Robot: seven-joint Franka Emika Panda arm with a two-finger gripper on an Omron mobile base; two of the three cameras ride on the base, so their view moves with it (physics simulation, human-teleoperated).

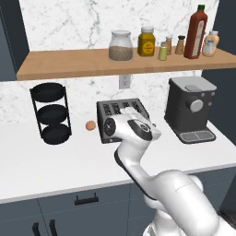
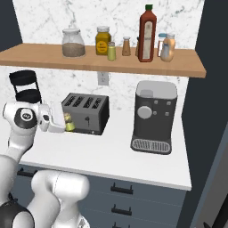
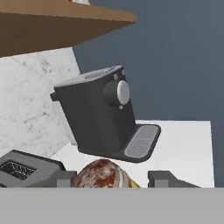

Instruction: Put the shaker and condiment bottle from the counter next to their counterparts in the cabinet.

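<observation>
Nearest the hand camera, the shaker (image 3: 104, 175) sits pinched between the fingers of the gripper (image 2: 67, 122), low over the counter (image 1: 69, 161) beside the toaster (image 2: 87, 111), so the carry seemingly begins, calling for a lift to the cabinet (image 2: 53, 55), where the condiment bottle (image 2: 147, 33) already stands among the counterparts (image 2: 127, 46).

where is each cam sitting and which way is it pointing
Left base view: behind the arm's left, facing forward and down at the counter, toaster and cabinet; the white arm rises from lower right.
Right base view: behind the arm's right, same scene; the arm rises from lower left, the gripper holding the shaker by the toaster.
Hand view: on the hand, looking along the fingers toward the coffee machine, the shaker's cap low between them.
All three share the coffee machine and toaster.
</observation>
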